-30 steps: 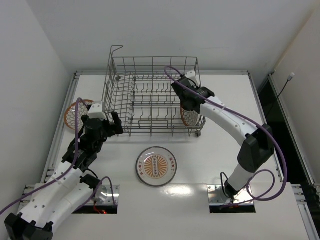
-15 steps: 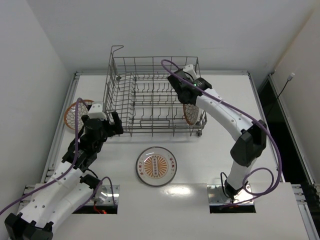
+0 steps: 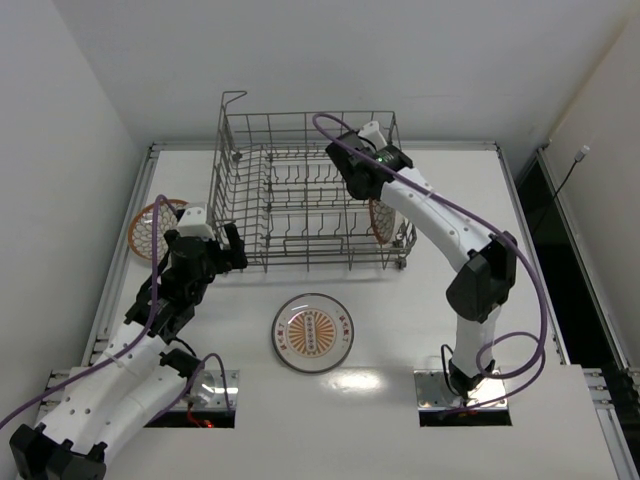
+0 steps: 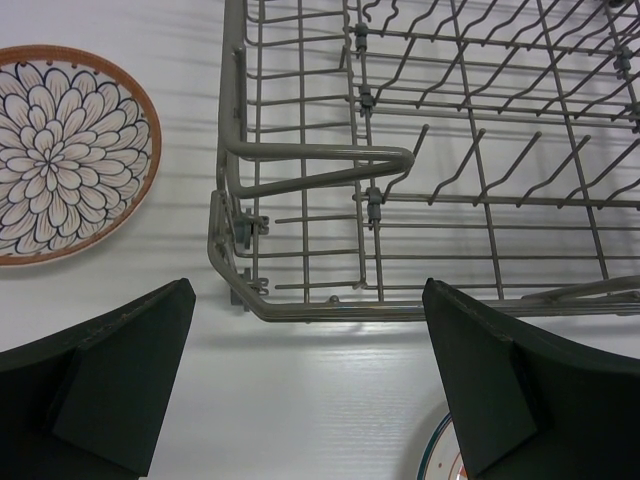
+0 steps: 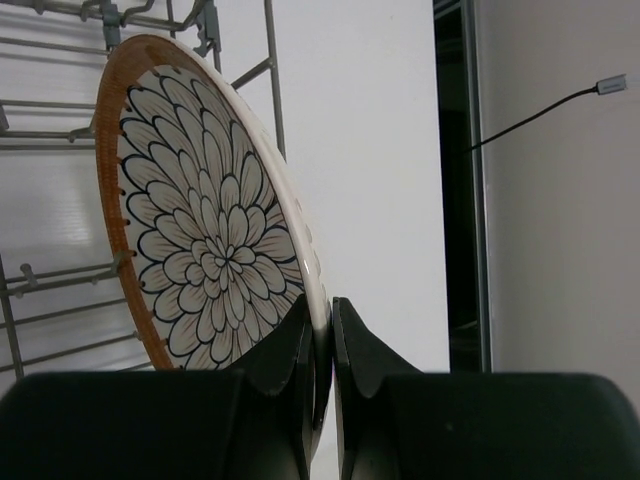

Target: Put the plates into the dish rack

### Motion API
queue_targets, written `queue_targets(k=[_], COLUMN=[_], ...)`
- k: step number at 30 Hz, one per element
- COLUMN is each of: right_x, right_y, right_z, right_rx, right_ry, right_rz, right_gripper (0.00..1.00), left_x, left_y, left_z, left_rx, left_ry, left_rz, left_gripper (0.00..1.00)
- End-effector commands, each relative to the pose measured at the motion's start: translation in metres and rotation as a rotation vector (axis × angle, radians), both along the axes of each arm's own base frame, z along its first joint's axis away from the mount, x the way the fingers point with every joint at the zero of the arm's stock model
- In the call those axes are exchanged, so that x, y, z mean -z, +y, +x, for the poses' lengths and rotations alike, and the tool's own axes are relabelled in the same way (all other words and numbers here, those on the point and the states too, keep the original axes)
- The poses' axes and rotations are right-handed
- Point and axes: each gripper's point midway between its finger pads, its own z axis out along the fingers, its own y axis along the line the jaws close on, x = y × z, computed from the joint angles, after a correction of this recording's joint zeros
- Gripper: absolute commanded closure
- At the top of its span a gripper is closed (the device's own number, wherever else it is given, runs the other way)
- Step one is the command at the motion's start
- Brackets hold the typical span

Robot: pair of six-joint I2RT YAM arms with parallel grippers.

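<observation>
At the far left of the table [image 3: 440, 300], the left plate [image 3: 152, 228] lies flat, face up, near the rack's left end but apart from it; the wrist view shows its petal pattern and orange rim [image 4: 65, 155]. The left end effector [image 3: 212, 242] hovers just in front of the rack's near left corner, its fingers [image 4: 110, 385] spread wide with nothing between them. The corner's thick wire rail and a looped handle lie directly ahead of it, between the two fingers in the wrist view.

The rack [image 3: 300, 200] stands in the middle of the far half of the table, with tall grid sides and rows of tines [image 4: 480, 170]. In front of it, toward the arm bases, the sunburst plate [image 3: 313, 332] lies flat by itself, well apart from both arms.

The right end effector [image 3: 375, 200] reaches over the rack's right end with its fingers [image 5: 300, 345] pressed together on the rim of the right plate [image 5: 200, 230]. That plate stands on edge, tilted, against the rack's right-end wires [image 3: 382, 222]; whether it sits between tines cannot be told. Past the table's right edge, a thin cable [image 5: 540, 105] crosses a dark gap beside the wall.
</observation>
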Motion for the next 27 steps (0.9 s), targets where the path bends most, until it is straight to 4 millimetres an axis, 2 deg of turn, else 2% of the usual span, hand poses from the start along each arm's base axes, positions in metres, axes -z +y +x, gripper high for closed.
queue_targets(k=[1,3,8,13,15,19,20,23,27], right_x=[-0.098,-0.111,-0.121,-0.113,-0.102,-0.101,-0.097,-0.097,-0.082], right_y=[-0.027,-0.031,-0.029,-0.016,-0.013,-0.007,0.0,0.004,0.004], right_z=[0.006,0.004,0.001,0.003,0.008,0.009,0.011,0.01,0.012], right_rx=[0.139,0.149,0.15,0.137,0.137,0.125,0.111,0.102,0.105], right_ry=[-0.319,-0.341,-0.363,-0.349,-0.33,-0.331,-0.328,-0.329,-0.299], right_rz=[-0.024,-0.033,-0.075,-0.139,-0.166,-0.166,-0.158,-0.156,-0.21], right_gripper=[1.0,1.0,1.0,1.0,1.0,1.0,1.0,1.0,1.0], left_x=[-0.02,-0.02,-0.02,-0.02,-0.02,-0.02,-0.02,-0.02,-0.02], left_y=[-0.005,-0.005,-0.005,-0.005,-0.005,-0.005,-0.005,-0.005,-0.005], left_z=[0.003,0.003,0.003,0.003,0.003,0.003,0.003,0.003,0.003], left_rx=[0.018,0.018,0.018,0.018,0.018,0.018,0.018,0.018,0.018], left_ry=[-0.052,-0.052,-0.052,-0.052,-0.052,-0.052,-0.052,-0.052,-0.052], left_rz=[-0.015,-0.015,-0.015,-0.015,-0.015,-0.015,-0.015,-0.015,-0.015], left_gripper=[0.01,0.01,0.01,0.01,0.01,0.01,0.01,0.01,0.01])
